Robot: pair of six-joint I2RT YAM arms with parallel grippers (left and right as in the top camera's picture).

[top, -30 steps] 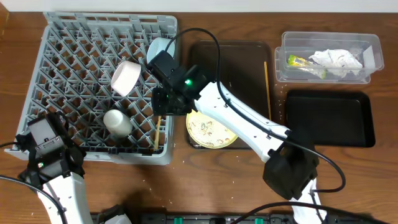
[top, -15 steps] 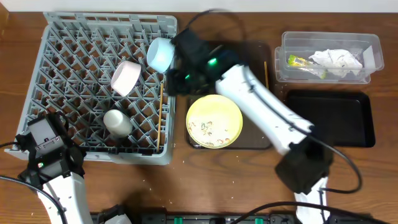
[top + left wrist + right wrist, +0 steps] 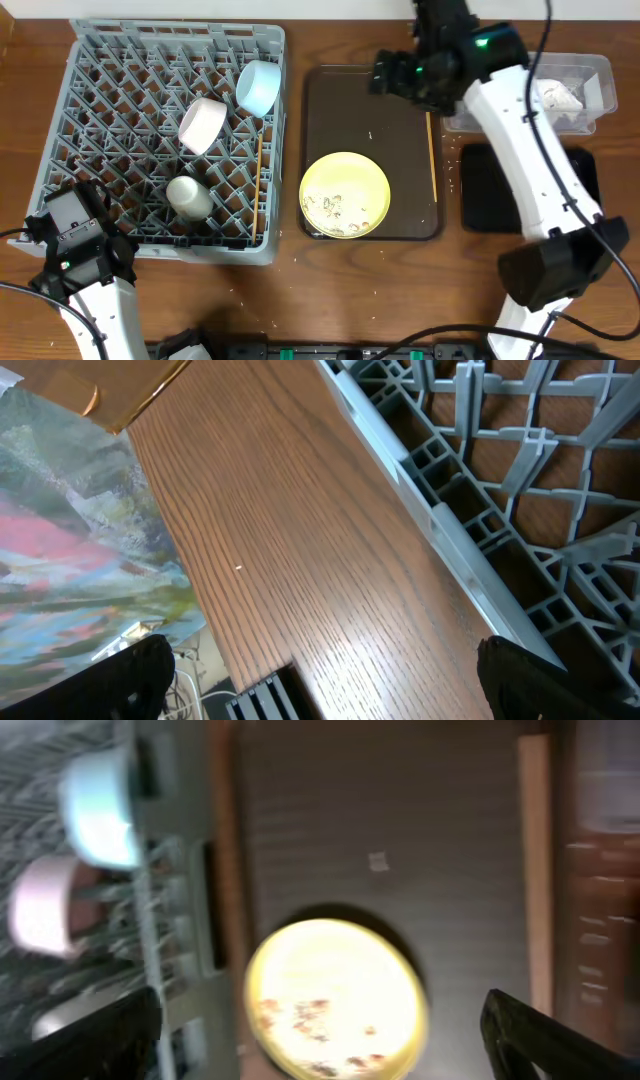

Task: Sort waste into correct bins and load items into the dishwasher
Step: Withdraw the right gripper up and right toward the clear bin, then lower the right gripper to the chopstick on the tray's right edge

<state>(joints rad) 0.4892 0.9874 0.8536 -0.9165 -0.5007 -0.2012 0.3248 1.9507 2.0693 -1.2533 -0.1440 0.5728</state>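
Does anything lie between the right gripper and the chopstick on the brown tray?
Nothing visible does. The chopstick lies bare along the right edge of the brown tray, close by the right gripper; the plate sits apart, to its left.

No readable text, seemingly; wrist view blurred

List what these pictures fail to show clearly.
- Overhead: the right arm covers part of the clear rectangular plastic tub and the shallow black rectangular tray.
- Right wrist: blur smears the beige crumbs on the pale yellow round plate.
- Left wrist: the edge crops the grey plastic dish rack.
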